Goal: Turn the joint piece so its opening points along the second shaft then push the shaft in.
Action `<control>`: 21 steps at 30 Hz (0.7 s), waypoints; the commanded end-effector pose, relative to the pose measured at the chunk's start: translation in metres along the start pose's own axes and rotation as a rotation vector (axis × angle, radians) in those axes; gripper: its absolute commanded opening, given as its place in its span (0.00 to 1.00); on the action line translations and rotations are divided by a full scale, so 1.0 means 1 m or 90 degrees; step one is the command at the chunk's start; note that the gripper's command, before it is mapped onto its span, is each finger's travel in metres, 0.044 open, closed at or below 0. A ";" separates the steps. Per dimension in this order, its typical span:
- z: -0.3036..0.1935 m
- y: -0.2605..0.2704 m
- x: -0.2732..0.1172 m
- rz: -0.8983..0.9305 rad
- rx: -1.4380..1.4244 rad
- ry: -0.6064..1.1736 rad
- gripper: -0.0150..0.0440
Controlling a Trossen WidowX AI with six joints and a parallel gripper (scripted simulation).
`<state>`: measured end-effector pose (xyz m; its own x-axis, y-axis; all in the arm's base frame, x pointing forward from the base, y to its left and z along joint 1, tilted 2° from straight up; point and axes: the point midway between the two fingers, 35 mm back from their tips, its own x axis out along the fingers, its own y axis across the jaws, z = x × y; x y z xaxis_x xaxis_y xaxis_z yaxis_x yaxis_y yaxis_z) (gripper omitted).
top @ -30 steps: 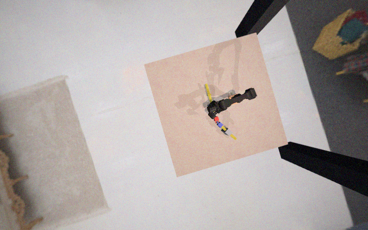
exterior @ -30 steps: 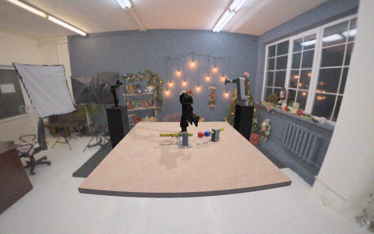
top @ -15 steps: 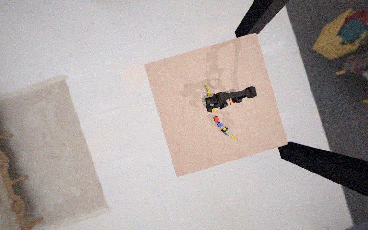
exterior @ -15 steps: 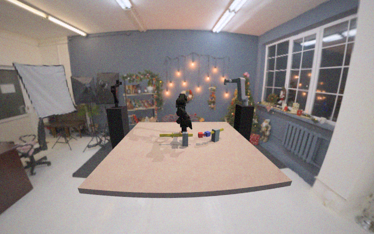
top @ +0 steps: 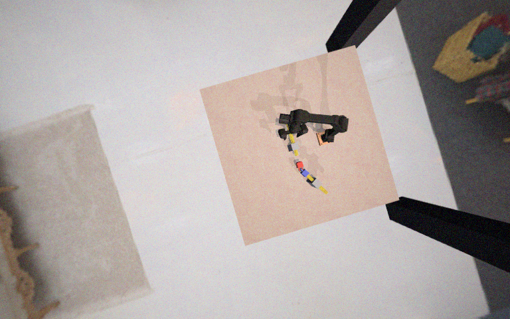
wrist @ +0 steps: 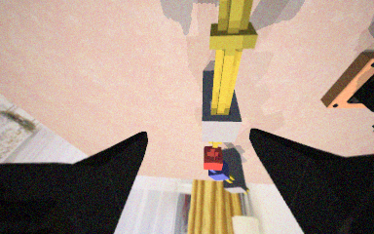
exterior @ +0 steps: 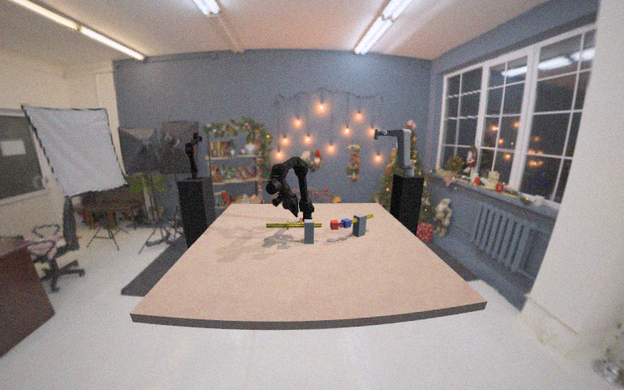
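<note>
My gripper [top: 292, 132] [wrist: 198, 135] is open and empty, with its fingers on either side of the line of the second shaft, above the table. The yellow second shaft [top: 291, 139] [exterior: 285, 225] [wrist: 227, 78] has a collar and runs through its grey block [exterior: 309, 233] [wrist: 221, 131]. Its near end stands short of the red joint piece [top: 299, 164] [exterior: 334, 224] [wrist: 213, 163], with a gap between. The red piece hangs on a blue part [top: 305, 173] [exterior: 345, 223] on the first shaft [top: 323, 189] [exterior: 370, 216], held in the other block [exterior: 359, 226]. Its dark opening faces roughly toward the second shaft; exact alignment is unclear.
The arm's orange base plate [top: 319, 138] [wrist: 338, 93] is beside the shafts on the square pinkish table [top: 263, 210] [exterior: 299, 284]. Two black pedestals [exterior: 407, 202] [exterior: 192, 202] stand behind the table.
</note>
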<state>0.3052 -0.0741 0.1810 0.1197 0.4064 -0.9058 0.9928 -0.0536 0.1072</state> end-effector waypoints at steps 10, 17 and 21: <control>0.118 -0.024 -0.053 0.038 0.006 -0.063 1.00; 0.128 -0.023 -0.023 -0.040 -0.003 -0.166 1.00; 0.133 -0.023 -0.006 -0.082 -0.007 -0.237 1.00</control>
<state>0.2805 -0.1983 0.1424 0.0358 0.1278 -0.9912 0.9992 -0.0215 0.0333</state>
